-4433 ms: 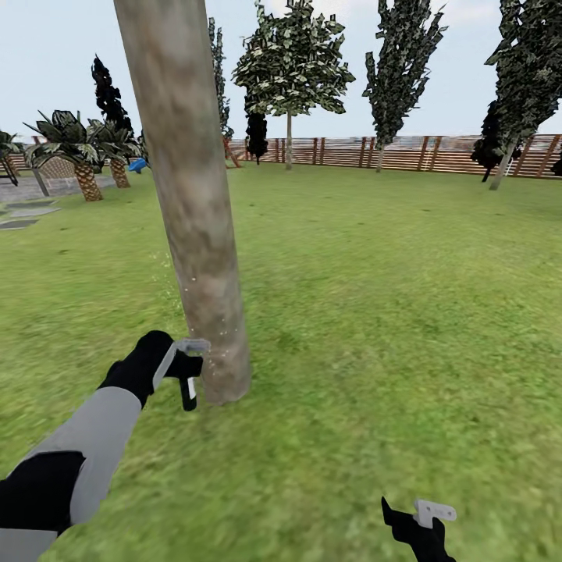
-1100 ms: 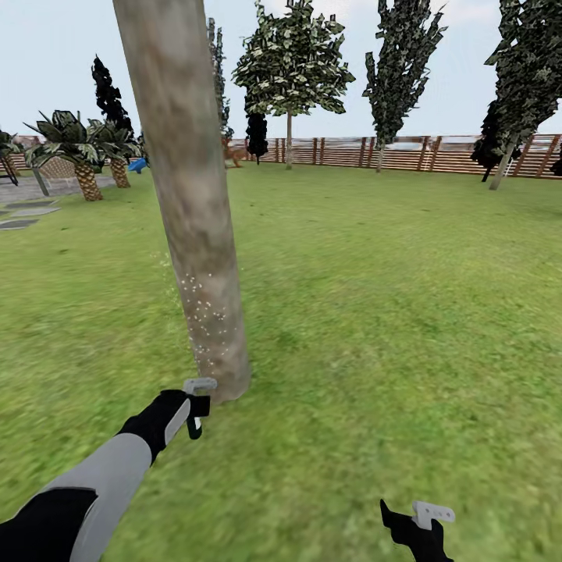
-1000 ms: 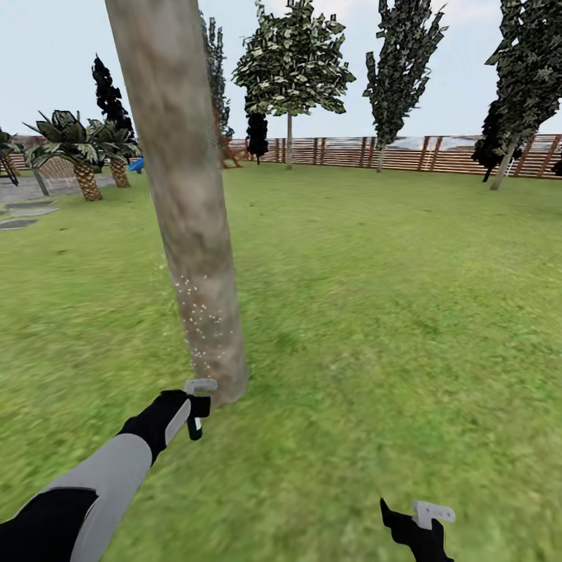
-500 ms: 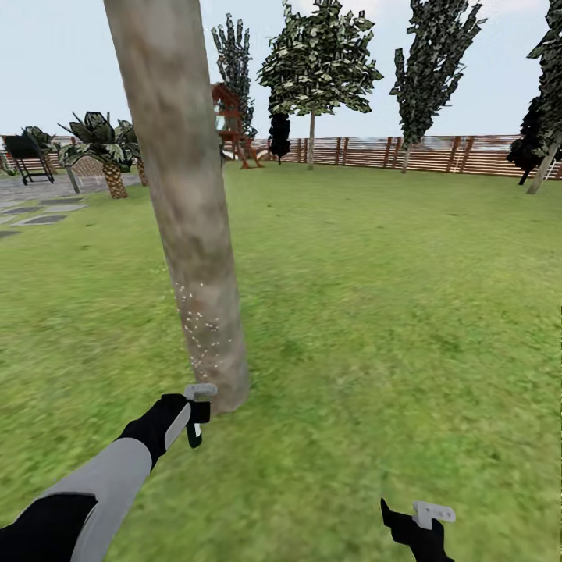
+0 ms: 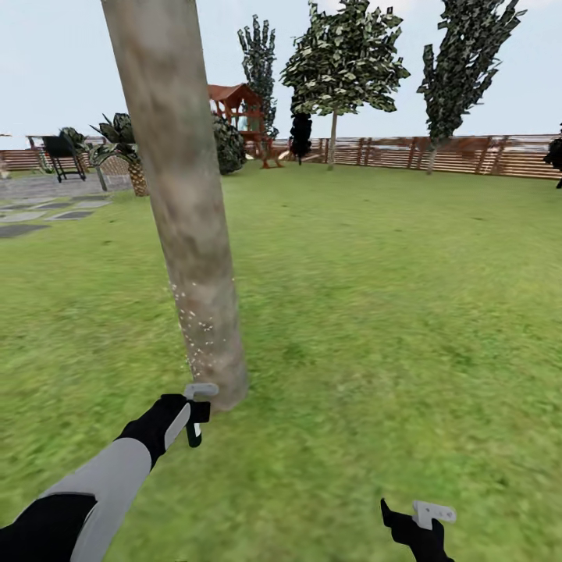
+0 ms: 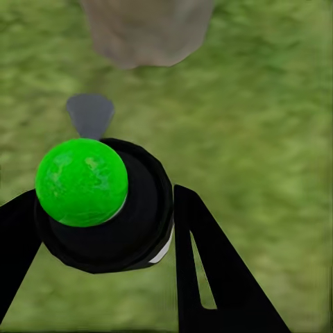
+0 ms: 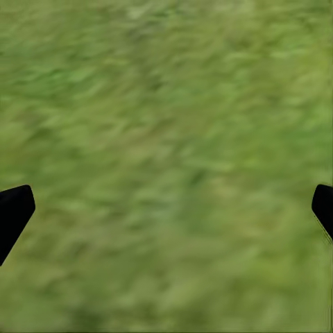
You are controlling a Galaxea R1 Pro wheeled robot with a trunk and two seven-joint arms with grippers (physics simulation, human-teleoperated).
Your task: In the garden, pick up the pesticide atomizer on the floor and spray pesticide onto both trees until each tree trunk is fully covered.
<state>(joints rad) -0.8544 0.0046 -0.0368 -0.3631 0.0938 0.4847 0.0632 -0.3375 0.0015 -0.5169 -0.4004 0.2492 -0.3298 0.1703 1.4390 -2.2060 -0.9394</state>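
Turning my base has slid the garden view sideways, while my left gripper (image 5: 195, 412) stays clamped on the pesticide atomizer (image 5: 192, 432) by the speckled tree trunk (image 5: 204, 328), maybe half covered; my right gripper (image 5: 421, 521) hangs open.

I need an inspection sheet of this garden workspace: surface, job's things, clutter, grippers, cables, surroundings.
Surface: green grass lawn.
Job's things: thick pale mottled tree trunk with white pesticide specks on its lower part; black cylindrical atomizer with green top near the trunk's base.
Clutter: nothing seen.
Grippers: left gripper shut on the atomizer; right gripper open over grass.
Cables: nothing seen.
Surroundings: brown slat wooden fence, red-roofed play structure, grey stepping stones.
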